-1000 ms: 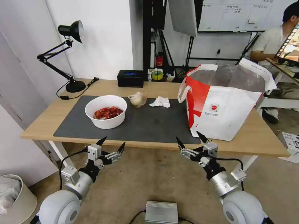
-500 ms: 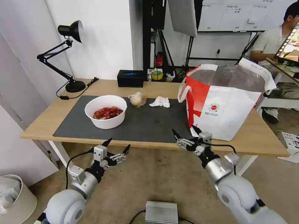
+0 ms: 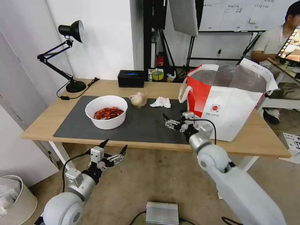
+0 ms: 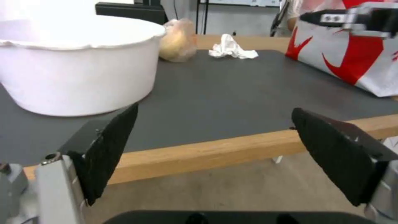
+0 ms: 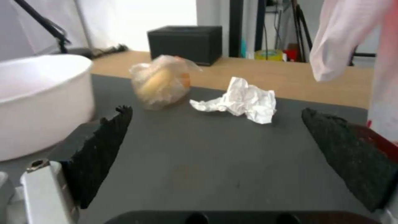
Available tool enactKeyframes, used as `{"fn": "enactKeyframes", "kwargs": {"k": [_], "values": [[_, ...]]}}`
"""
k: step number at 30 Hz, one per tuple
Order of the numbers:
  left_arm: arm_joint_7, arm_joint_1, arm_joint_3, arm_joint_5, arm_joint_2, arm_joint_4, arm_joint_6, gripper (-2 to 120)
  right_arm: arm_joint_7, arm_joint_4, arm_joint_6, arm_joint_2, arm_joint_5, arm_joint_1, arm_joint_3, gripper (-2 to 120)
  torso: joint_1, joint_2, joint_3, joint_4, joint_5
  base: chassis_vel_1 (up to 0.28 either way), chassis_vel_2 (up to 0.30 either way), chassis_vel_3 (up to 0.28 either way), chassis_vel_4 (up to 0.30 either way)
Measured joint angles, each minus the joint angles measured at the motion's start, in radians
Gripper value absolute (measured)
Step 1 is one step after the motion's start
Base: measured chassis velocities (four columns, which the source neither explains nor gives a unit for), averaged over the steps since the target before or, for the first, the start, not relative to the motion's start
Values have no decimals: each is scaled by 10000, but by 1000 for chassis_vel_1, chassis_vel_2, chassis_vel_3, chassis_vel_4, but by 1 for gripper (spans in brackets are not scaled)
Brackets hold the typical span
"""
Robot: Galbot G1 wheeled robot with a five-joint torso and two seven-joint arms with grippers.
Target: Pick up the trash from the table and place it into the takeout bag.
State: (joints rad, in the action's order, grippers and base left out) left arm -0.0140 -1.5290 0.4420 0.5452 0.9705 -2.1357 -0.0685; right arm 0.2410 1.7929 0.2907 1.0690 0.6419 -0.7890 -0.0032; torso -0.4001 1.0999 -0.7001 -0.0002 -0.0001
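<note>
On the table [image 3: 265, 140] lies a dark mat [image 3: 150, 125] with a white bowl [image 3: 106, 112] of red shells, a small clear bag [image 3: 138, 100] holding a beige lump, and a crumpled tissue [image 3: 161, 102]. The white-and-red takeout bag [image 3: 228, 103] stands open at the right. My right gripper [image 3: 174, 118] hovers open low over the mat, just left of the takeout bag and short of the tissue [image 5: 240, 101] and the small bag [image 5: 161, 82]. The left gripper [image 3: 115, 144] hangs open just in front of the table's front edge, facing the bowl [image 4: 79, 62].
A desk lamp [image 3: 70, 56] stands at the table's back left, with a black box [image 3: 130, 78] and a tape roll [image 3: 157, 75] at the back edge. On the floor are a bin [image 3: 12, 197] at the left and a grey box [image 3: 162, 212] in front of me.
My right arm has reached forward over the mat beside the takeout bag. The left arm has barely moved.
</note>
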Motion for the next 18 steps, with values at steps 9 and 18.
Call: {"fn": "enactKeyframes", "kwargs": {"k": [9,18], "values": [[12,-159,276,24,41,-40,-6,100,1171,-1756,651,1019,-27,2111,-1328,100,0,0,0,4,0,0,0,0,0],[20,-111,350,59,108,26,18,100,2116,-3921,1426,2165,17,3845,-1920,100,0,0,0,2,0,0,0,0,0]]}}
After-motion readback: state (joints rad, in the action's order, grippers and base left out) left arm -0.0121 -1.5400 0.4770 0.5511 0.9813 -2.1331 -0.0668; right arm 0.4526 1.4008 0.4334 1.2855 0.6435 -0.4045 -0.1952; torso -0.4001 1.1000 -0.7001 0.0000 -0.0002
